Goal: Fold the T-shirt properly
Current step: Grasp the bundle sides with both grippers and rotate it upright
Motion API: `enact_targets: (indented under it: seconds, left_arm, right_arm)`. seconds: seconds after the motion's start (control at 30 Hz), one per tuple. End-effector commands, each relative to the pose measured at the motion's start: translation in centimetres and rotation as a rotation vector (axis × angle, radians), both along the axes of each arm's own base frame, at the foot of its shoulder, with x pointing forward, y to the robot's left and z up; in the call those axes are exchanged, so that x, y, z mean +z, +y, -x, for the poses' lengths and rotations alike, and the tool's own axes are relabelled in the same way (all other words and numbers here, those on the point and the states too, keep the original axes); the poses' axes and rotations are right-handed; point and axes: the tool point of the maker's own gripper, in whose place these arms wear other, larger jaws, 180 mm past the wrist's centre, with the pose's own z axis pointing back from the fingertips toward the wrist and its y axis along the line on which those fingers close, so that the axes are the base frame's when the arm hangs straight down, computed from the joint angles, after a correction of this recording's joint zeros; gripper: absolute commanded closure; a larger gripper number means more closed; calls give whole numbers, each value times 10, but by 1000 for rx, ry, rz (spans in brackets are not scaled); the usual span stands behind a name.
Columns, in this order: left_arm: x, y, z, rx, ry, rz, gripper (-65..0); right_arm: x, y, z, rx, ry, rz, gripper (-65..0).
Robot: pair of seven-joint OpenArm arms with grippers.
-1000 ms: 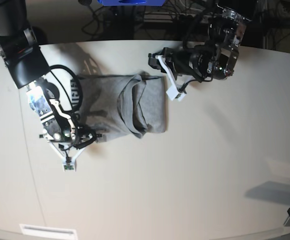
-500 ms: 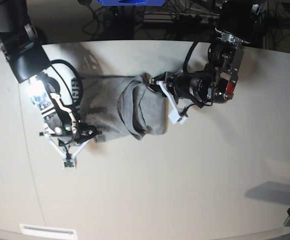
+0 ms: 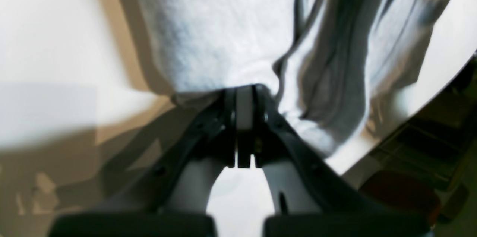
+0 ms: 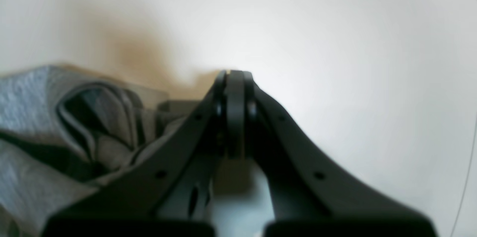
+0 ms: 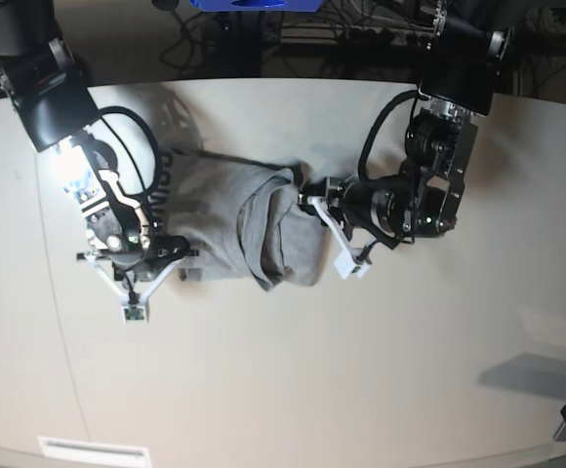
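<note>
T-shirt is bunched mid-frame on the desk. Left gripper pinches its edge, right gripper is closed on nothing. I'd drag slowly, keeping the layers flat.

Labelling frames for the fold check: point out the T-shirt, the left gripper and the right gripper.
T-shirt point(image 5: 220, 219): base view, flat grey panel left of the folds.
left gripper point(image 3: 244, 91): left wrist view, tips of the shut jaws at the cloth edge.
right gripper point(image 4: 234, 75): right wrist view, tips of the shut jaws.
</note>
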Motion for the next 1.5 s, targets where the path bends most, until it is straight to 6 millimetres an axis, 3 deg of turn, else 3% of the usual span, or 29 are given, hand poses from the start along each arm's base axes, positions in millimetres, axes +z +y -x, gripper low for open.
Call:
enact_targets:
  seconds: [0.0,0.13,0.27,0.53,0.63,0.9,1.03,1.17,1.3,1.47]
  left_arm:
    - [9,6,-15,14,-32,-2,0]
    - [12,12,-36,32,-37,-17,0]
    - [17,-2,-50,-29,-79,-45,0]
    - [-23,-20,-61,-76,-81,-124,0]
    - [-27,-19,-67,-78,-91,-146,0]
    - [-6,-19,-96,-63,-170,-145,0]
    - [7,-29,-106,-67,-201,-128,0]
    - [14,-25,-122,-71,-281,-181,0]
    - [13,-32,-122,-84,-290,-187,0]
    - [10,-11,-119,-66,-286,-211,0]
  right_arm:
    - [-24,-3,36,-16,170,-22,-3]
    - [-25,-2,52,0,171,-29,-3]
    - [-28,2,68,12,183,-43,-3]
    - [-24,24,98,60,183,-96,-3]
    - [-24,31,112,71,212,-114,-3]
    - [-6,65,141,117,226,-206,-3]
    - [-1,76,151,57,234,-253,-3]
    - [5,87,164,5,273,-301,-3]
    - [10,86,161,-13,260,-307,-3]
    - [16,61,143,-98,229,-308,-3]
